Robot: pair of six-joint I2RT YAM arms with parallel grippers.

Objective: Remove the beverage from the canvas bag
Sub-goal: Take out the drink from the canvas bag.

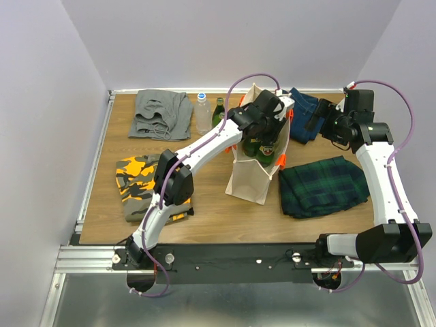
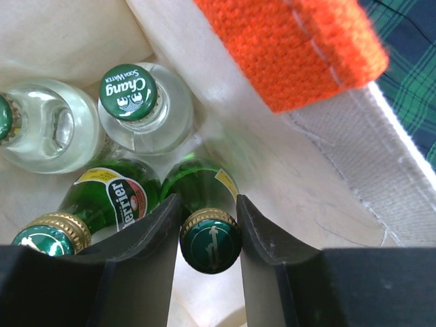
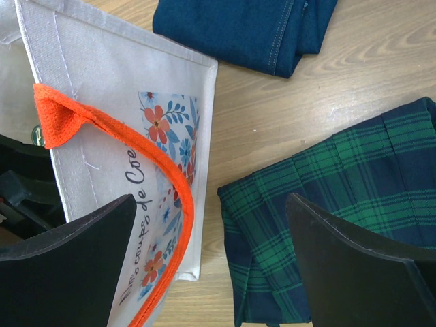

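Observation:
The canvas bag stands upright mid-table, cream with orange handles. My left gripper reaches down into its mouth. In the left wrist view the gripper is closing on the gold-rimmed cap of a green glass bottle. Beside it in the bag are a green Perrier bottle, a clear Chang soda bottle and another clear bottle. My right gripper is open and empty, hovering right of the bag; its view looks down on the bag's printed side.
Left of the bag a clear bottle and a green bottle stand on the table by folded grey clothes. A camouflage garment lies left, a green plaid cloth right, blue jeans at the back right.

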